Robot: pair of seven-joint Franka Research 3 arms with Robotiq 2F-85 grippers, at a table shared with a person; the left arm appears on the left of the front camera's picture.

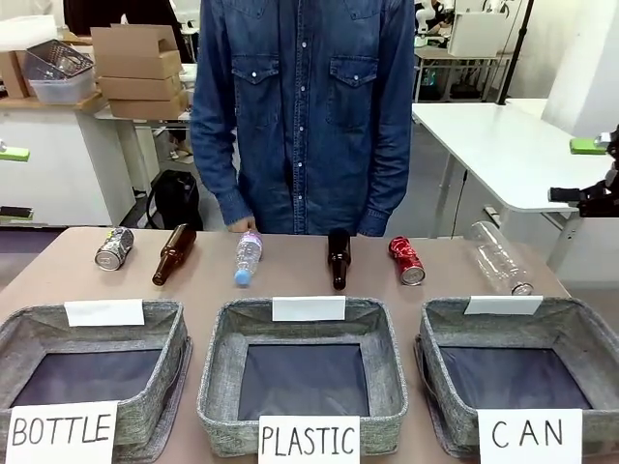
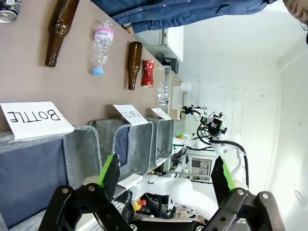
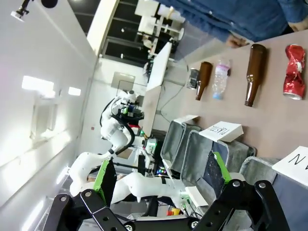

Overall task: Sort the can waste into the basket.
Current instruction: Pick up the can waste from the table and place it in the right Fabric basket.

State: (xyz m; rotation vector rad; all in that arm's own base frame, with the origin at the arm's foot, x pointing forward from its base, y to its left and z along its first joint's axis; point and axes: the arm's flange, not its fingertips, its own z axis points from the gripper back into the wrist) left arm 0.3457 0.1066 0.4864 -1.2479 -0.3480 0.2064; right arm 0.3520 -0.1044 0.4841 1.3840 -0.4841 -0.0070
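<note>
Your left gripper (image 2: 166,166) has its jaws released to their full spread. The green-padded fingers (image 2: 107,169) stand well apart, hold nothing and touch nothing. It hangs in the air off the table (image 1: 290,285) and looks along the row of baskets from the BOTTLE end. Your right gripper (image 3: 161,166) is the same, wide open with bare fingers (image 3: 215,169) and nothing grasped. It is raised at the other end of the row.

The red can (image 1: 406,260) lies on its side near the far edge of the table, right of the middle. It lies between a brown bottle (image 1: 338,259) and a large clear bottle (image 1: 501,257), apart from both. The dark and silver can (image 1: 114,248) lies on its side near the far left corner, first in the row, near a second brown bottle (image 1: 174,254). A small plastic bottle (image 1: 248,258) with a blue cap lies between the two brown ones.

The CAN basket (image 1: 443,324) sits at the near right corner. Its dark floor is showing, a white tag (image 1: 503,305) is on its far rim and the handwritten sign (image 1: 529,435) is on its near wall. Both cans are on the table outside it; the red one is near its far left corner and the dark one is well apart, across the table. The PLASTIC basket (image 1: 221,333) is in the middle of the near edge and the BOTTLE basket (image 1: 166,333) is at the near left corner.

A person in a denim shirt (image 1: 300,106) stands at the far edge, with one hand (image 1: 238,224) just behind the small plastic bottle.
</note>
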